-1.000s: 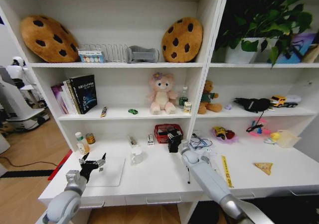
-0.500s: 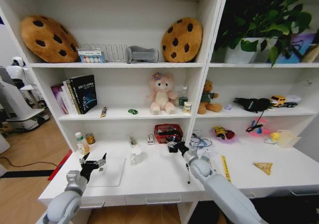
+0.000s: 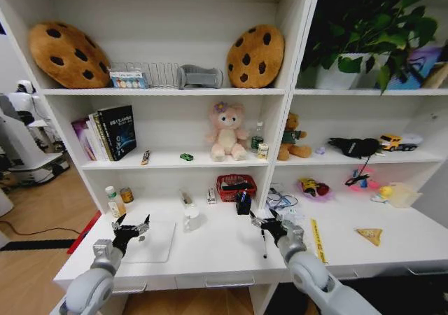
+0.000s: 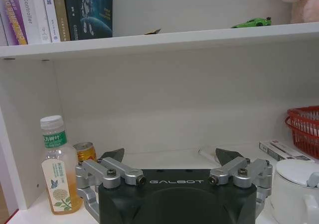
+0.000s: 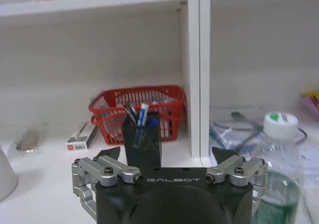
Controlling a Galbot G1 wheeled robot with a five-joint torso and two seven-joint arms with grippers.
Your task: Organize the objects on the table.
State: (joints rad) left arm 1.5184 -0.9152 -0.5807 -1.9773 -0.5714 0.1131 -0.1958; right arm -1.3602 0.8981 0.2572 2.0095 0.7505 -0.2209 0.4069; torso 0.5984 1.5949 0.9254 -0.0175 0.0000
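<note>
The right tool [image 3: 269,222], fingers spread and empty, hangs just before the pen holder [image 3: 243,203] on the desk [image 3: 224,248]. Any forward nudge could tip it toward the red basket [image 3: 234,186]. The left tool [image 3: 130,229], also spread, idles over the white board [image 3: 150,241].

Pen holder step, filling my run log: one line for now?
right gripper: open, empty | pen holder: upright on table, before red basket | left gripper: open, idle

Pen holder [image 3: 243,203] before basket [image 3: 235,185]
</note>
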